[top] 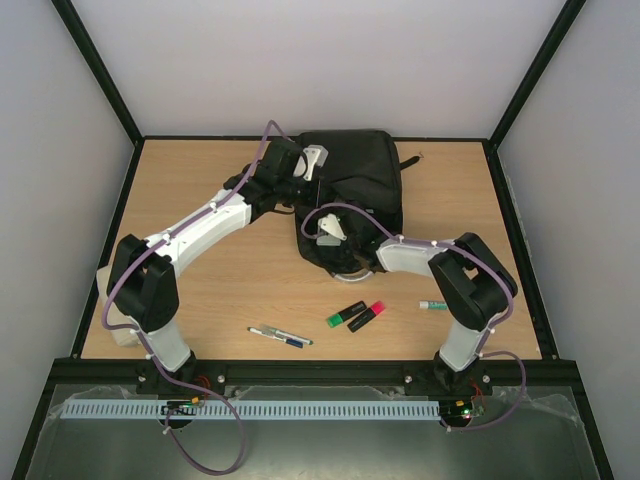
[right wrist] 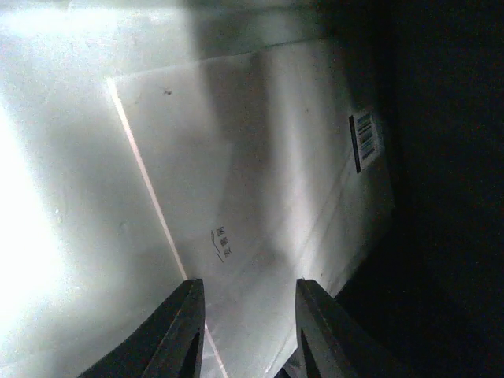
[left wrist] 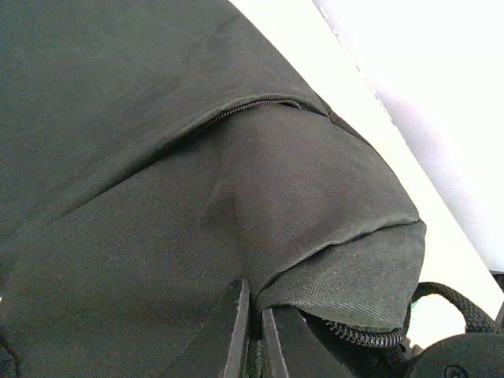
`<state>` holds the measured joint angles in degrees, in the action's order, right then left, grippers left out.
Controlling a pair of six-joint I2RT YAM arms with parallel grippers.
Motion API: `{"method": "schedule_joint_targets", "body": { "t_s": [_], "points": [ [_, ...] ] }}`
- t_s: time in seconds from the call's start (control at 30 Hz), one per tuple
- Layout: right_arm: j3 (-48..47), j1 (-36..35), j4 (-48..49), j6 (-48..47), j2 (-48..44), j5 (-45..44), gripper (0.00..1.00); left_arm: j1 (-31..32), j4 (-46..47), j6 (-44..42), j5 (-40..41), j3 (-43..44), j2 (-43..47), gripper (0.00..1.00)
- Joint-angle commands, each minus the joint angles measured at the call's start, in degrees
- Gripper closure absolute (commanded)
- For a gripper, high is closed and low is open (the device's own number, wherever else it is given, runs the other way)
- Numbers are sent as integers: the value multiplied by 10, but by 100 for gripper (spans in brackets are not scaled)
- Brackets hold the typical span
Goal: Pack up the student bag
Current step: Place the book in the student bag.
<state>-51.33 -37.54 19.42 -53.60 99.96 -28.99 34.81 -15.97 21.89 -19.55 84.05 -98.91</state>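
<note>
The bag lies at the far middle of the counter. The left tool is pinched shut on its fabric edge. The right tool reaches inside, jaws partly apart and empty, over a white sheet. Packing looks about midway: a pen, green highlighter, pink highlighter and small white tube lie outside.

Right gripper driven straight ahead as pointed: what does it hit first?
Probably the pale plastic sheet with a barcode label, lying inside the student bag, dead ahead of the right gripper. Gap unclear.
</note>
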Motion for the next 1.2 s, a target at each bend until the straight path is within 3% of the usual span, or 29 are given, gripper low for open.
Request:
{"method": "schedule_joint_targets", "body": {
  "t_s": [0.0,0.17,0.27,0.4,0.73,1.03,1.17],
  "points": [
    [-19,8,-6,17,8,14,66,-2,37,9,-25,12,10,98],
    [-54,7,-169,66,-56,117,54,-3,34,9,-27,15,8,98],
    [-69,7,-263,74,-90,178,54,-4,34,9,-28,16,8,98],
    [-57,5,-308,66,-126,203,55,-4,34,9,-29,16,9,98],
    [-10,4,-291,38,-145,180,57,-4,34,10,-32,16,7,98],
    [-11,3,-247,35,-93,165,58,-5,32,8,-34,16,6,98],
    [-15,3,-196,38,-63,113,62,-5,31,8,-36,17,6,98]
  ]
}}
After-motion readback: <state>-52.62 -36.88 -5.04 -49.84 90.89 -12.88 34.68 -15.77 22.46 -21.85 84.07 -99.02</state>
